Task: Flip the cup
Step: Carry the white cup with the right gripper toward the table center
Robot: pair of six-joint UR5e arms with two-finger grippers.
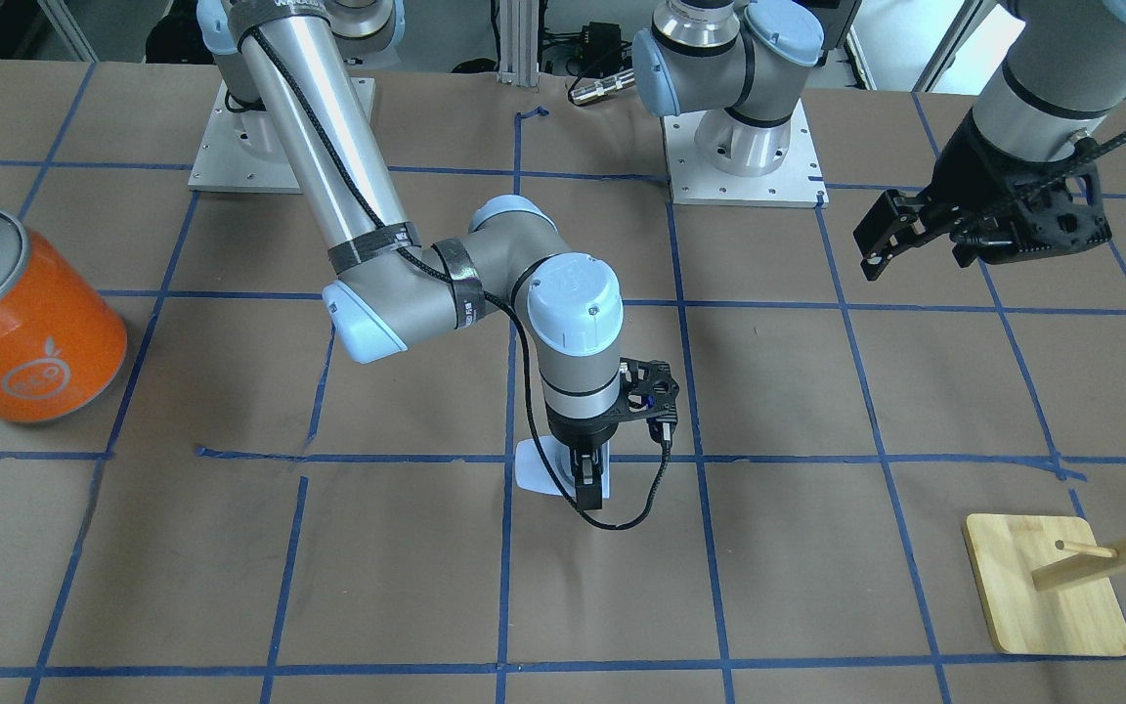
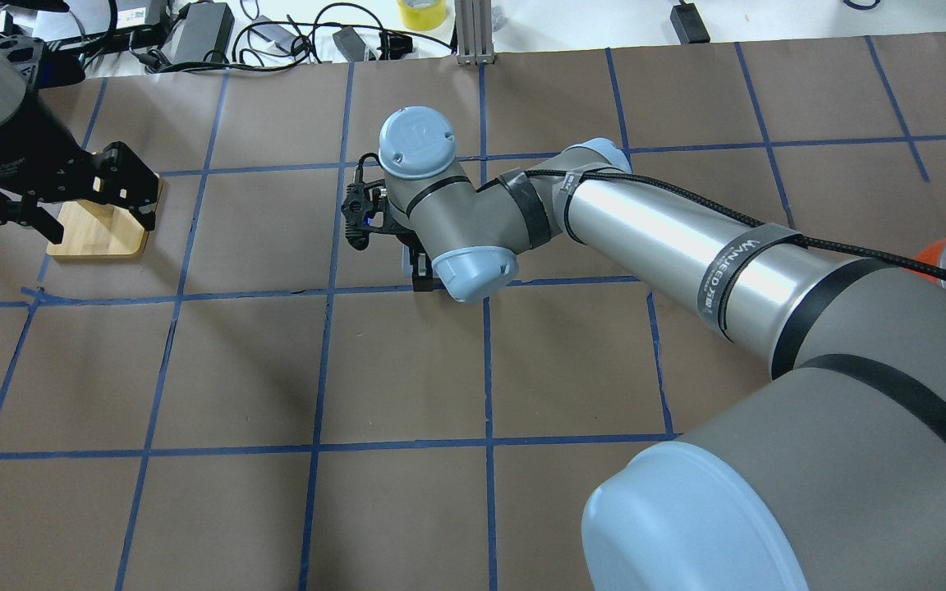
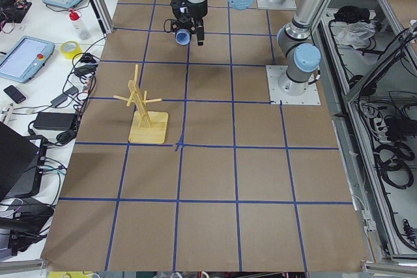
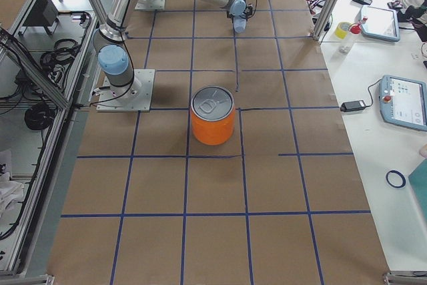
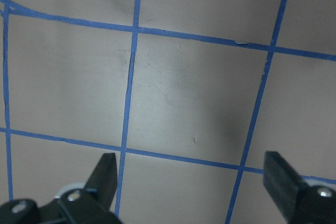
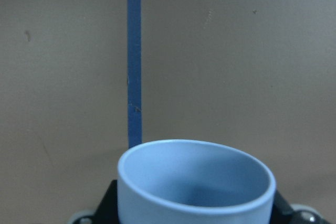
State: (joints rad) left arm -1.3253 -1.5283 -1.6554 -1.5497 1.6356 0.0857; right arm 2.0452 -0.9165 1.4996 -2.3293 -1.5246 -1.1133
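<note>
Brown paper worktop [image 1: 407, 587], gridded in blue tape, with a white bench [image 3: 39, 27] of tablets and cables along the side opposite the robot.

Largest on scene: right arm [image 1: 328, 147], silver and grey, stretched from the robot's side out to mid-worktop, wrist pointing straight down.

Left arm [image 1: 1042, 88] off to its own end, well apart from the other, black head held above the paper near the wooden rack [image 3: 143, 105].

Big orange can [image 1: 25, 323] with silver pull-tab lid, upright at the robot's right end of the worktop, well apart from both arms.

Rack itself: square pale base, upright post, pegs slanting off it, at the robot's left end.

Cup [image 6: 194, 182]: small, pale bluish-white, near mid-worktop, directly under the right wrist, just beside a blue tape line. Mouth open toward the right wrist camera, light blue inside, rim round and whole. From the front-facing view, only a pale patch of wall beside the black gripper. Low over the paper; touching it or not, cannot tell.

Right fingers [image 1: 589, 486] closed on the cup, with a dark pad at either side of its wall in the wrist view.

Left fingers [image 5: 107, 174] spread wide, with nothing between them and only bare paper and tape lines below.
</note>
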